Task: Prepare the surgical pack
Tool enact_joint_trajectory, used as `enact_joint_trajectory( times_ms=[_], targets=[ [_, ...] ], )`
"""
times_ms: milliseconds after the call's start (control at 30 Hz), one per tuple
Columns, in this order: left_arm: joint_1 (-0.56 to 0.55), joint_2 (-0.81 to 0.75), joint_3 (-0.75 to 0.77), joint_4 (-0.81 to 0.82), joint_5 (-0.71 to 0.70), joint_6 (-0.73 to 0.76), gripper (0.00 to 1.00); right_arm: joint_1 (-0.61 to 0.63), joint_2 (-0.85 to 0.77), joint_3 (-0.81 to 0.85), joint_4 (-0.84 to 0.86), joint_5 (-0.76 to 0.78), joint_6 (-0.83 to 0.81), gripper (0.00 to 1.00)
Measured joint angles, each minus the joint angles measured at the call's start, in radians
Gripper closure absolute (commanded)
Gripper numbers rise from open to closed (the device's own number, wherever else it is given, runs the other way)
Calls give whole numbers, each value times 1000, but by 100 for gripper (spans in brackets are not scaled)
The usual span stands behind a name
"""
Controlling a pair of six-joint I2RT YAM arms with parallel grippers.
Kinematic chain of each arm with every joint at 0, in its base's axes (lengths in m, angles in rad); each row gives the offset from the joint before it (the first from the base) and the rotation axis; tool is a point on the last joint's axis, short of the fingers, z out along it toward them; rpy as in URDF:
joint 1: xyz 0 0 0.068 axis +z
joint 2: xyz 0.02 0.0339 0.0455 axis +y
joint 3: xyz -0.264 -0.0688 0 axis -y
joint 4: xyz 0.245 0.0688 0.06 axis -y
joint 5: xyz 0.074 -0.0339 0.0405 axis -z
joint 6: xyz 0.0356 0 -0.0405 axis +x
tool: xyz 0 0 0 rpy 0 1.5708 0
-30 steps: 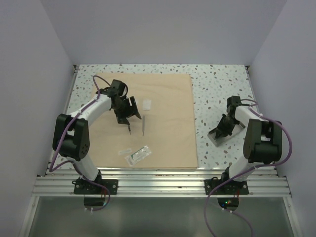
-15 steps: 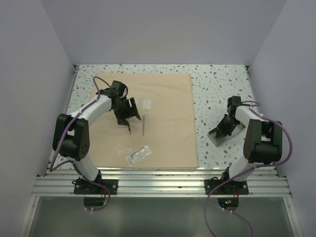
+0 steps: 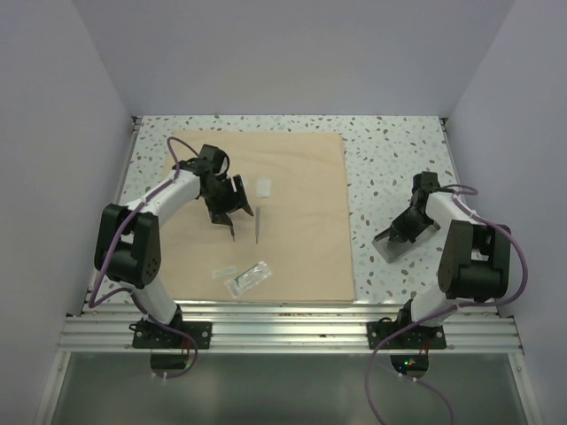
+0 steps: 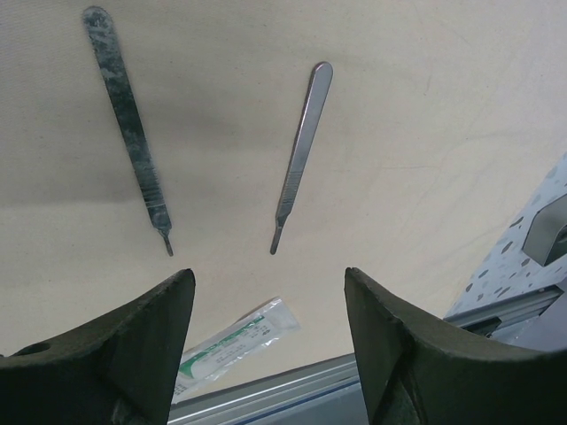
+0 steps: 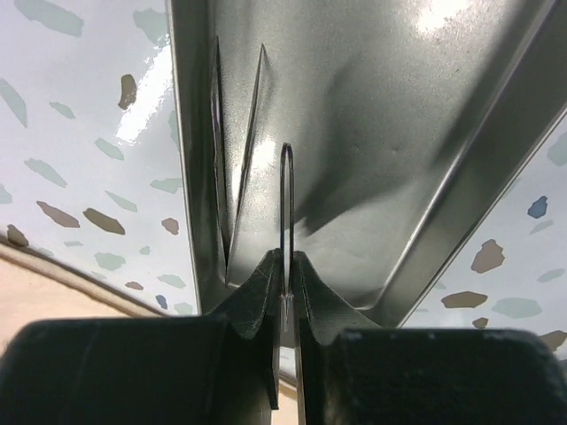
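Note:
The surgical pack is a big tan cloth sheet (image 3: 301,221) lying flat on the table; it also fills the left wrist view (image 4: 425,133). My left gripper (image 3: 227,209) is open and empty above the sheet's left part (image 4: 266,276). Below it lie a dark scalpel handle (image 4: 129,133), a shiny scalpel handle (image 4: 299,158) (image 3: 258,226) and a clear pouch (image 4: 232,343) (image 3: 249,276). My right gripper (image 3: 407,227) (image 5: 285,262) is shut on a thin metal instrument (image 5: 286,199), held edge-on over the metal tray (image 5: 372,133) (image 3: 392,246).
A small white packet (image 3: 264,186) lies on the sheet's far middle and a small clear strip (image 3: 224,272) lies beside the pouch. Other thin instruments (image 5: 232,150) lie along the tray's left wall. Speckled tabletop (image 3: 390,159) separates sheet and tray. An aluminium rail (image 3: 283,332) runs along the near edge.
My right arm has shifted slightly to the right over the tray, still shut. The left arm and the items on the sheet have barely moved.

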Motion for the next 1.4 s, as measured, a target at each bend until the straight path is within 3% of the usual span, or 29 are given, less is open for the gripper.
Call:
enact_joint_trajectory(
  times_ms=[333,633,967,1167,1400],
  targets=[
    [0,0,0,0,5,3,29,0,-11,-35,47,-35,125,94],
    [0,0,0,0,6,3,29,0,-11,-35,58,-47,153,75],
    [0,0,-13,2,7,3,29,0,-12,-36,54,-48,145,73],
    [0,0,-14,-1,-18,18,28,0,-66,-4,-36,-35,46,70],
    [2,37,59,-35,-142,46,30,14,-133,172,-151,-44,-193,65]
  ],
)
